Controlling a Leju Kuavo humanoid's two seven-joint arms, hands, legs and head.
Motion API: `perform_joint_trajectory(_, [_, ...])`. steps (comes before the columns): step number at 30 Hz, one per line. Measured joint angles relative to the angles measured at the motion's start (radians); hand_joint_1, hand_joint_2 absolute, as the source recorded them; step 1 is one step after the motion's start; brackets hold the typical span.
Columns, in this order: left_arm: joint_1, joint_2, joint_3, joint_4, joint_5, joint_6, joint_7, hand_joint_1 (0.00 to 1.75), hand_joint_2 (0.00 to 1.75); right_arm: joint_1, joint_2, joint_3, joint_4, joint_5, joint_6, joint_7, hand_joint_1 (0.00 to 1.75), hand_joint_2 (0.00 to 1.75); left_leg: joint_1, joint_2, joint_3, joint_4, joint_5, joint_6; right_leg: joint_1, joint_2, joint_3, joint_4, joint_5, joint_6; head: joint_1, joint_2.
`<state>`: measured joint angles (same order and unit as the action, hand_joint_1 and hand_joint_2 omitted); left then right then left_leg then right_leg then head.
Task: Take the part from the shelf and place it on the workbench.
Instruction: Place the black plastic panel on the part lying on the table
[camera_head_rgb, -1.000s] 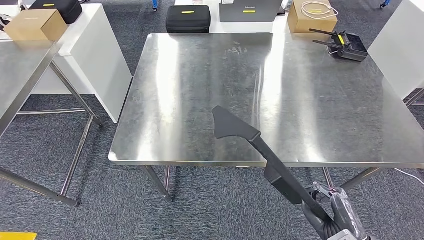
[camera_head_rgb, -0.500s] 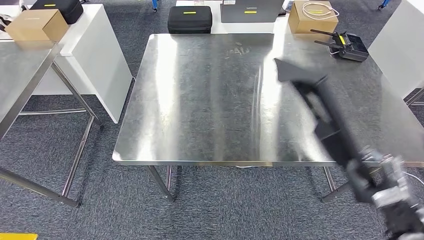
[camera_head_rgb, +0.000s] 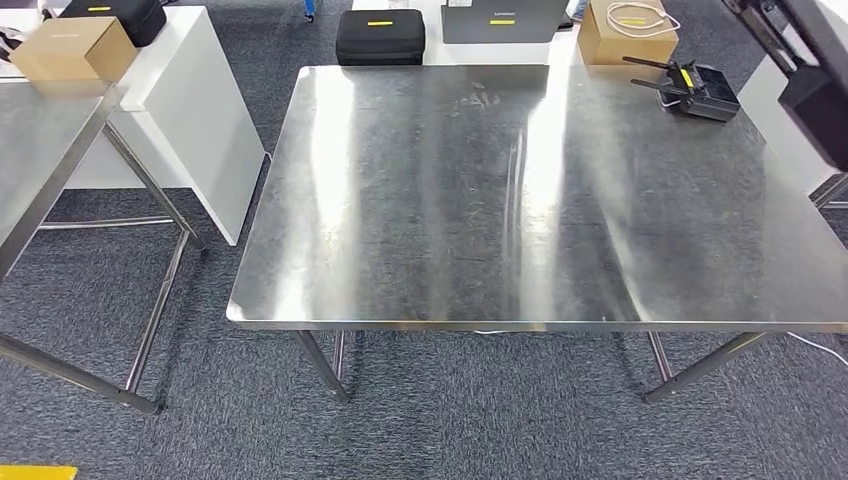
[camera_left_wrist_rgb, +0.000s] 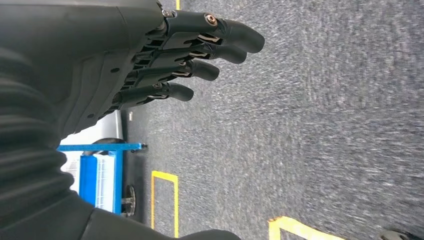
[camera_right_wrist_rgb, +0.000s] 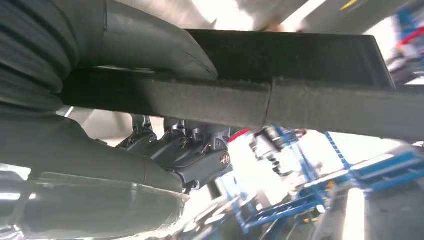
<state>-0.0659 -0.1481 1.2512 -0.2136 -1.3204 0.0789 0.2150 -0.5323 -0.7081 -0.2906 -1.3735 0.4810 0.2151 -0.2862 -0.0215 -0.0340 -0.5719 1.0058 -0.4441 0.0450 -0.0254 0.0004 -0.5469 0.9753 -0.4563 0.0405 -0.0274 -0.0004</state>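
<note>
R hand (camera_right_wrist_rgb: 165, 145) grips the part (camera_right_wrist_rgb: 280, 100), a long black bar: thumb over one side, fingers (camera_right_wrist_rgb: 200, 150) curled under the other, bar running out past the fingertips. In head view the part (camera_head_rgb: 815, 75) is up at the far right corner, off the workbench (camera_head_rgb: 480, 200) surface, beside a black controller (camera_head_rgb: 690, 92). L hand (camera_left_wrist_rgb: 150, 65) holds nothing, fingers (camera_left_wrist_rgb: 210, 50) straight, slightly apart, grey carpet (camera_left_wrist_rgb: 310, 125) beyond the fingertips.

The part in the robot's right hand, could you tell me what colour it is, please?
Matte black. The part shows best in the right wrist view, gripped by the right hand.
</note>
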Motion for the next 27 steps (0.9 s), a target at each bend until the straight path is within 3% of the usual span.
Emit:
perform_joint_trajectory(6, [-0.004, 0.002, 0.004, 0.000, 0.012, 0.003, -0.063, 0.00, 1.75, -0.252, -0.060, 0.210, 0.213, 0.175, -0.051, 0.005, 1.75, 1.75, 0.000, -0.001, 0.002, 0.000, 0.001, 0.001, 0.000, -0.002, -0.001, 0.000, 0.000, 0.000, 0.000, 0.000])
perform_joint_trajectory(9, [-0.003, 0.003, 0.008, 0.000, 0.022, 0.006, -0.081, 0.00, 1.75, -0.302, -0.062, 0.276, 0.288, 0.258, -0.112, -0.017, 1.75, 1.75, 0.000, -0.002, 0.001, 0.000, 0.001, 0.001, 0.001, -0.002, 0.000, 0.000, 0.000, 0.000, 0.000, 0.000])
perform_joint_trajectory(12, [-0.006, 0.005, 0.009, 0.000, 0.020, 0.000, -0.073, 0.00, 1.75, -0.319, -0.040, 0.328, 0.374, 0.361, -0.237, -0.032, 1.75, 1.75, 0.000, -0.001, 0.001, 0.000, 0.001, 0.001, 0.003, -0.002, 0.000, 0.000, 0.000, 0.000, 0.000, 0.000])
perform_joint_trajectory(18, [-0.008, 0.008, 0.009, 0.000, 0.006, -0.016, -0.055, 0.00, 1.75, -0.323, 0.076, 0.402, 0.585, 0.536, -0.494, -0.015, 1.75, 1.75, -0.001, 0.000, 0.001, 0.000, 0.002, 0.002, 0.004, -0.001, 0.000, 0.000, 0.000, 0.001, 0.000, 0.000])
perform_joint_trajectory(23, [-0.014, 0.011, 0.009, 0.000, 0.004, -0.025, -0.098, 0.00, 1.75, -0.336, 0.240, 0.454, 0.757, 0.708, -0.723, 0.045, 1.75, 1.75, 0.000, 0.005, 0.002, 0.000, 0.002, 0.002, 0.006, 0.003, 0.000, 0.001, 0.001, 0.001, 0.001, 0.000])
perform_joint_trajectory(27, [-0.021, 0.017, 0.009, 0.000, 0.003, -0.032, -0.106, 0.00, 1.75, -0.339, 0.352, 0.480, 0.845, 0.760, -0.802, 0.077, 1.75, 1.75, 0.002, 0.002, 0.002, 0.000, 0.002, 0.001, 0.006, 0.002, 0.000, 0.001, 0.001, 0.000, 0.000, 0.000])
